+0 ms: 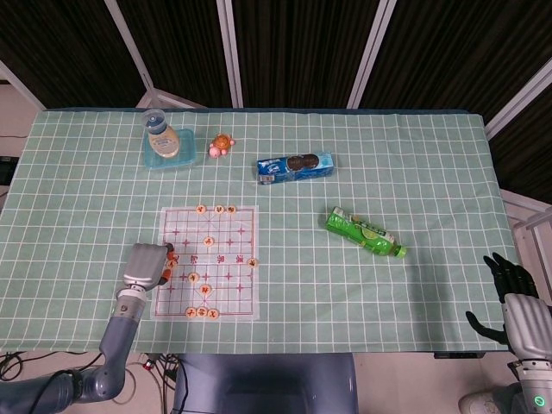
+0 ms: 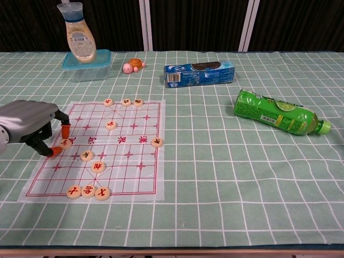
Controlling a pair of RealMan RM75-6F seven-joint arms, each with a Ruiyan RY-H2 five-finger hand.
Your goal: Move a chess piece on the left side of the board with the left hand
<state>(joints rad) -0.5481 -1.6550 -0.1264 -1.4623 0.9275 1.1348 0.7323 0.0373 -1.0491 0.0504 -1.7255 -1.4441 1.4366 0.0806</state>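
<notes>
The table [image 1: 414,172], under a green checked cloth, carries the chess board [image 2: 134,177] near its front-left part. A green bottle [image 2: 277,114] lies on its side toward the right edge, a blue biscuit pack [image 2: 199,73] toward the back. At the board's left edge the left hand [image 2: 29,126] pinches a chess piece [image 2: 65,143] between orange-tipped fingers [image 2: 65,128]. The right hand [image 1: 516,302] hangs off the table's front-right corner, fingers apart, holding nothing.
</notes>
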